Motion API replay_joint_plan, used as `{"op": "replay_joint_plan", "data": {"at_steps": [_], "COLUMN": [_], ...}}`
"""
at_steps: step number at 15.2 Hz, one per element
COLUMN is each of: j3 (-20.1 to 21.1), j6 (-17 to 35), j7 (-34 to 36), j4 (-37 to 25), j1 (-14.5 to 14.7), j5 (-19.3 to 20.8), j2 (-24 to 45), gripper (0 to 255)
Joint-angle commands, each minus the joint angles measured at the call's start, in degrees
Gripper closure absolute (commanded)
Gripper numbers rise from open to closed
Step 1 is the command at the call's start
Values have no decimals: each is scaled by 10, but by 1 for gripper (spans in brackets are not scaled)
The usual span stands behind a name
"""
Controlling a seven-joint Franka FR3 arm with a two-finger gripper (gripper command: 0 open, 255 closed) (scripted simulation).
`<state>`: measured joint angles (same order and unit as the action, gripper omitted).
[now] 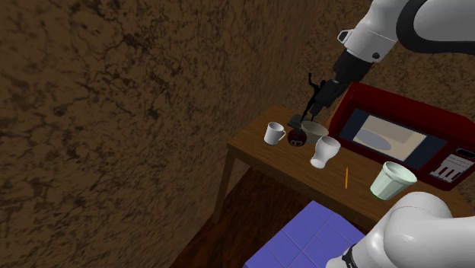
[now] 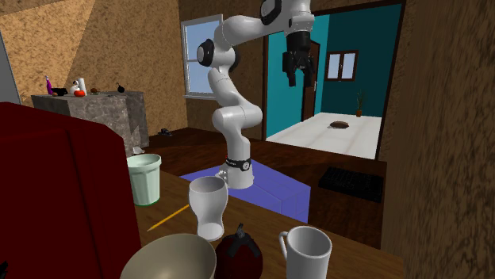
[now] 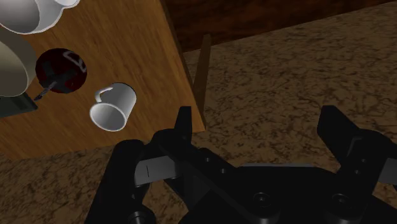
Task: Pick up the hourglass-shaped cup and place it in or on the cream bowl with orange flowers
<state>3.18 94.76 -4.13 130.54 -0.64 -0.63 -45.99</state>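
Note:
The hourglass-shaped cup (image 1: 326, 151) is white and stands upright on the brown wooden table (image 1: 255, 145), near its front edge. It appears close up in the second exterior view (image 2: 209, 206). Right behind it sits the pale greyish-cream bowl (image 1: 314, 128) (image 2: 168, 257); no flower pattern shows. My black gripper (image 1: 314, 105) (image 2: 301, 78) hangs open well above the bowl's side of the table, with nothing in it. In the wrist view the gripper (image 3: 261, 127) has its fingers (image 3: 184, 130) wide apart; the cup (image 3: 32, 16) and the bowl (image 3: 11, 63) lie off to one side.
A white mug (image 1: 274, 134) (image 3: 114, 107) and a dark red round object (image 1: 298, 138) (image 3: 60, 70) stand by the bowl. A red microwave (image 1: 403, 137), a pale green cup (image 1: 392, 180) and an orange pencil (image 1: 346, 177) share the table. A blue mat (image 1: 308, 236) covers the floor below.

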Motion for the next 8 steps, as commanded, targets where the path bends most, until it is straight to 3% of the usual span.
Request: {"op": "replay_joint_plan", "data": {"at_steps": [1,8], "j3": [0,-82], "j6": [0,53], "j7": [0,-90], "j4": [0,70], "j1": [0,-20], "j5": [0,39], "j2": [0,4], "gripper": [0,0]}}
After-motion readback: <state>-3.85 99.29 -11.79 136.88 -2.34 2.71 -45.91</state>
